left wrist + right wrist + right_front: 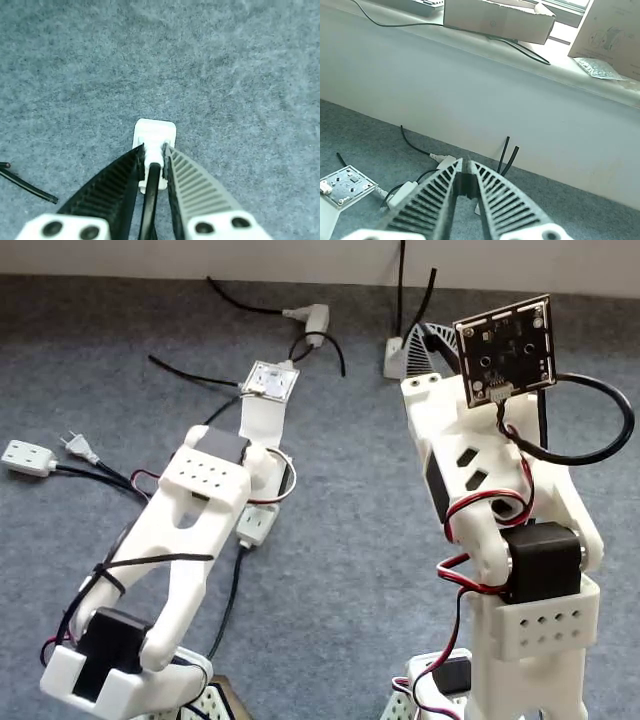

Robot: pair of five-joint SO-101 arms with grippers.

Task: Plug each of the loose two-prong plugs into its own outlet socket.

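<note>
Left claw (154,151) is pinching a white plug (153,160). The plug's black cord (149,205) runs back between the two fingers. The plug's front end sits against a white outlet block (155,131) lying flat on the grey counter (240,75). Can't tell if the prongs are seated.

In the high view the left arm (190,510) is stretched low over the counter.

Right claw (465,167) is held up off the counter and aimed at the back wall (470,100). Its fingers are pressed nearly together, with a dark patch between them I can't identify.

A loose plug (78,446) with bare prongs lies at the counter's left side. It is just beside a white socket block (27,457) and not inserted.

A far plug (312,316), white with a black cord, lies near the wall. Cardboard boxes (495,20) sit on the ledge above the wall.
</note>
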